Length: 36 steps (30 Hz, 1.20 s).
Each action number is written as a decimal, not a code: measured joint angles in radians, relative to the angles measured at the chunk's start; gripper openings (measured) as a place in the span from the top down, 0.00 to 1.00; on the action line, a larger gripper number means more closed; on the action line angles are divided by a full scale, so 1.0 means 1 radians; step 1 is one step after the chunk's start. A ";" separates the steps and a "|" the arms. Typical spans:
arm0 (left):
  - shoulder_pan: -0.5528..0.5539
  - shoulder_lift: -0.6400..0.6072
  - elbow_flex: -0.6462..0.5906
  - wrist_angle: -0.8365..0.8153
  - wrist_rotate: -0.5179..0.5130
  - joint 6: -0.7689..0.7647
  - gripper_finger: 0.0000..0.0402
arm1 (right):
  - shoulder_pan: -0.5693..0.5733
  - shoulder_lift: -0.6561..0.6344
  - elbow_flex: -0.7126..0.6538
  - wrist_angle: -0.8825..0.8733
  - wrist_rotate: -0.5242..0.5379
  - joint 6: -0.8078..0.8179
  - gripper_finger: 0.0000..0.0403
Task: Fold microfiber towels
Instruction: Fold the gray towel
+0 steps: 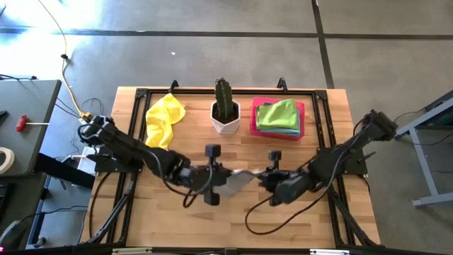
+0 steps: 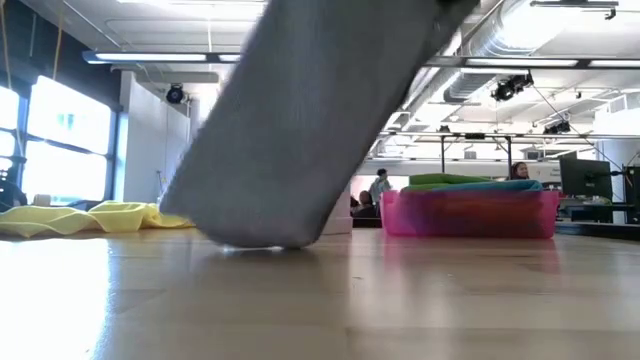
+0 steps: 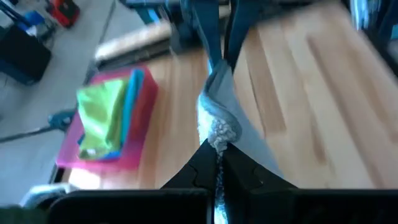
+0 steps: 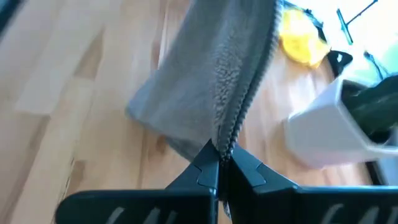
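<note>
Grey cloth hangs stretched between my two grippers near the middle of the wooden table (image 1: 141,227) in the high view: my left gripper (image 1: 225,175) pinches one end of the grey towel (image 1: 242,176), and my right gripper (image 1: 260,176) pinches the other end at its three o'clock. At eleven o'clock from the towel a yellow towel (image 1: 164,118) lies crumpled; at twelve o'clock a cactus (image 1: 224,99) stands in a white pot (image 1: 225,122); at one o'clock a pink tray (image 1: 301,122) carries folded towels, a lime green towel (image 1: 277,113) on top.

From table height, the grey towel (image 2: 310,110) hangs slanted, its lower edge touching the tabletop. The yellow towel (image 2: 80,218) lies at nine o'clock, the pink tray (image 2: 470,213) at three o'clock. People (image 2: 379,186) show far behind in the room.

Through my left wrist camera, my fingers (image 3: 196,171) are closed together on a bunched grey corner (image 3: 217,124), and my right gripper (image 3: 216,59) clamps the far end. The tray (image 3: 140,134) sits beside it.

Through my right wrist camera, my fingers (image 4: 202,171) are clamped on the towel's edge (image 4: 205,81); the white pot (image 4: 323,134) and yellow towel (image 4: 301,38) lie beyond.
</note>
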 joint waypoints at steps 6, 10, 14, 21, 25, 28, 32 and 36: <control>0.059 -0.039 0.004 -0.016 0.007 0.021 1.00 | -0.065 -0.095 0.043 -0.025 -0.032 -0.179 1.00; 0.113 -0.023 0.002 0.012 0.001 0.103 1.00 | -0.138 -0.093 0.045 -0.058 -0.053 -0.286 1.00; 0.175 -0.021 0.002 0.040 -0.045 0.178 1.00 | -0.209 -0.087 0.045 -0.101 0.016 -0.394 1.00; 0.241 -0.031 0.002 0.067 0.232 0.187 1.00 | -0.278 -0.094 0.135 -0.118 -0.225 -0.439 1.00; 0.243 -0.033 0.002 0.120 0.138 0.191 1.00 | -0.280 -0.092 0.212 -0.171 -0.003 -0.349 1.00; 0.231 -0.034 0.002 0.138 -0.025 0.166 1.00 | -0.281 -0.084 0.256 -0.233 -0.200 -0.246 1.00; 0.200 -0.047 0.001 0.136 0.167 0.188 1.00 | -0.265 -0.079 0.274 -0.266 -0.347 -0.200 1.00; 0.183 -0.052 0.002 0.182 -0.051 0.246 1.00 | -0.248 -0.078 0.275 -0.270 -0.025 -0.235 1.00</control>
